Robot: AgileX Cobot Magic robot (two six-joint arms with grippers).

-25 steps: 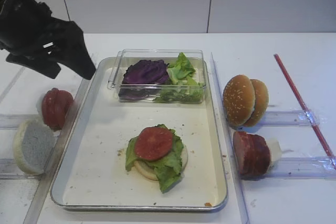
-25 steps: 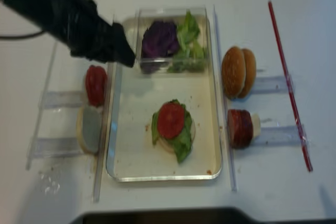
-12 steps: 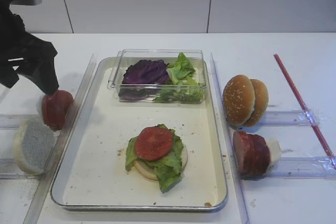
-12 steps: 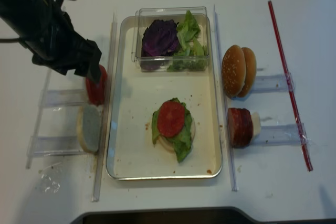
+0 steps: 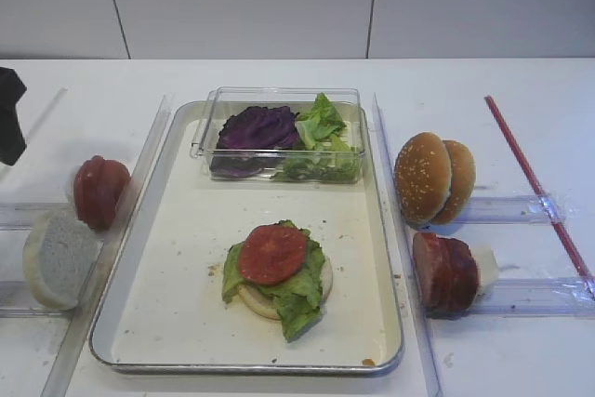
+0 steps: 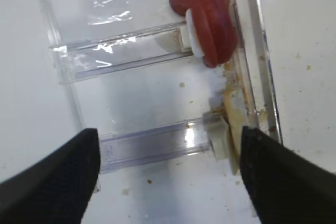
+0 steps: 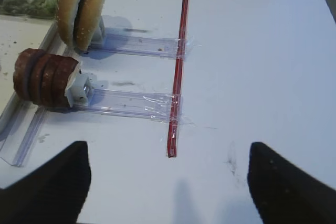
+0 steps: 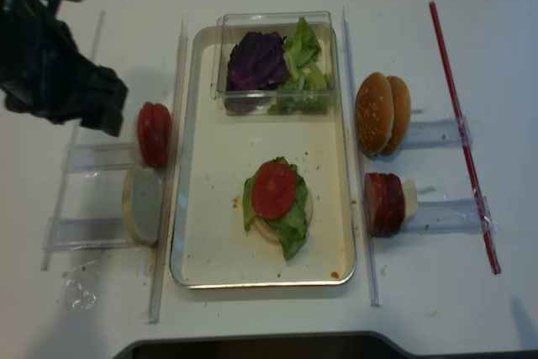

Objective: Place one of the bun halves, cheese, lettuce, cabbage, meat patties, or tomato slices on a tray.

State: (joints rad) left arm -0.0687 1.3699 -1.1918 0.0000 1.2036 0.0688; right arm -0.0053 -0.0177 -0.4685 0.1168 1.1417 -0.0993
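Note:
The silver tray (image 5: 200,239) carries a pale bun half topped with lettuce (image 5: 296,297) and one tomato slice (image 5: 271,253). More tomato slices (image 6: 210,19) stand on edge in a rack left of the tray, with a pale bun half (image 5: 58,258) below them. My left gripper (image 6: 168,182) hangs open and empty over the clear rails left of these slices, also seen from above as the left gripper (image 8: 105,113). Sesame bun halves (image 5: 432,177) and meat patties (image 5: 446,271) stand right of the tray. My right gripper (image 7: 168,192) is open over bare table. Cheese is out of view.
A clear plastic box (image 5: 279,97) at the tray's far end holds purple cabbage (image 5: 257,127) and loose lettuce (image 5: 321,129). Clear rails (image 6: 121,53) run under both racks. A red strip (image 5: 535,183) lies taped along the right side. Crumbs dot the tray floor.
My left arm has swung left, from beside the clear box to the table left of the tomato rack. Its jaws stayed wide. Nothing on the tray moved.

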